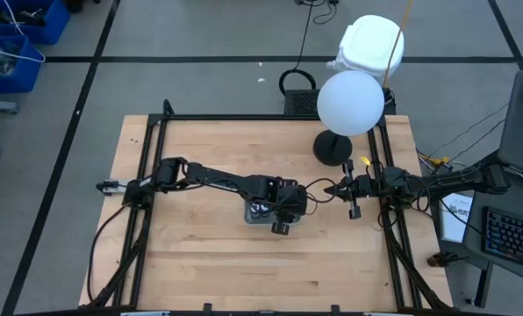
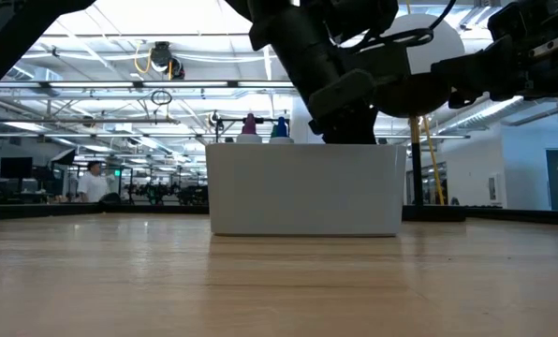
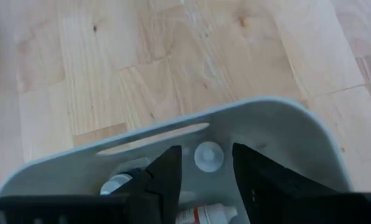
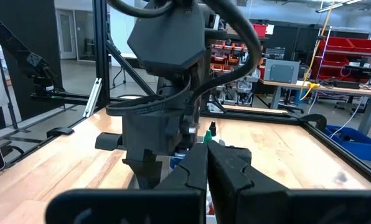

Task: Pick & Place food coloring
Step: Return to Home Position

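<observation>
Hovering above bin (image 2: pixel 302 192): left gripper (image 3: pixel 205 163), fingers apart.

Food coloring bottles (image 3: pixel 208 155) inside gray bin (image 3: pixel 285 124): two round whitish caps facing up; one bottle on side, white, red-marked label.

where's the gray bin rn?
In the high view the gray bin sits mid-table, directly under the open left gripper. The shut right gripper is just off its right side, near the black lamp base.
</observation>
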Action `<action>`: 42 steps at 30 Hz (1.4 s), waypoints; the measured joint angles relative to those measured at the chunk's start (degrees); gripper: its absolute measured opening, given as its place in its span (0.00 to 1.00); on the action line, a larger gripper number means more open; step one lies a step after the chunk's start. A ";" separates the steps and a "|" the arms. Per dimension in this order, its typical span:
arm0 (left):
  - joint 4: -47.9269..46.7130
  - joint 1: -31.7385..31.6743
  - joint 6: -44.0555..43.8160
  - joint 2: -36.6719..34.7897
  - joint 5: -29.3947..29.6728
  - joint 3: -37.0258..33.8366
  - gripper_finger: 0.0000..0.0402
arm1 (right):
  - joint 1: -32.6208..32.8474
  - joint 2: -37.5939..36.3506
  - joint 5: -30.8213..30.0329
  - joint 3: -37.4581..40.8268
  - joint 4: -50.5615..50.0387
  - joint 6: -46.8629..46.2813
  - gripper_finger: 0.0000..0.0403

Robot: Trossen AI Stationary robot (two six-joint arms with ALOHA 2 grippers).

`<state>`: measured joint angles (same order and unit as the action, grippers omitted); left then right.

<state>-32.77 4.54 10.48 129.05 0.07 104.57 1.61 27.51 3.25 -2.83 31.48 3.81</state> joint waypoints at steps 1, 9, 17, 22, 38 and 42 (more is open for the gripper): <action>-0.11 0.00 0.32 0.00 0.03 0.14 0.37 | 0.00 0.00 0.00 0.00 0.00 0.00 0.00; -9.48 2.54 3.30 -8.58 1.84 6.18 0.37 | 0.00 0.00 0.00 0.00 0.02 0.02 0.00; -20.78 6.14 2.91 -28.36 11.52 4.66 0.29 | 0.00 0.02 0.00 0.00 0.00 -0.13 0.00; -23.15 6.46 0.74 -43.74 14.81 -3.79 0.10 | 0.00 0.01 -0.01 0.00 -0.10 -0.13 0.00; 13.84 5.33 -4.91 -88.12 11.52 -63.09 0.01 | 0.00 0.00 -0.14 0.00 -0.04 -0.09 0.00; 18.61 5.22 -4.62 -94.60 11.60 -69.84 0.02 | 0.00 0.15 -0.15 0.00 -0.07 -0.11 0.00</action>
<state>-14.16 9.76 5.86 34.46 11.66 34.73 1.61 27.66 3.09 -2.83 31.42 3.70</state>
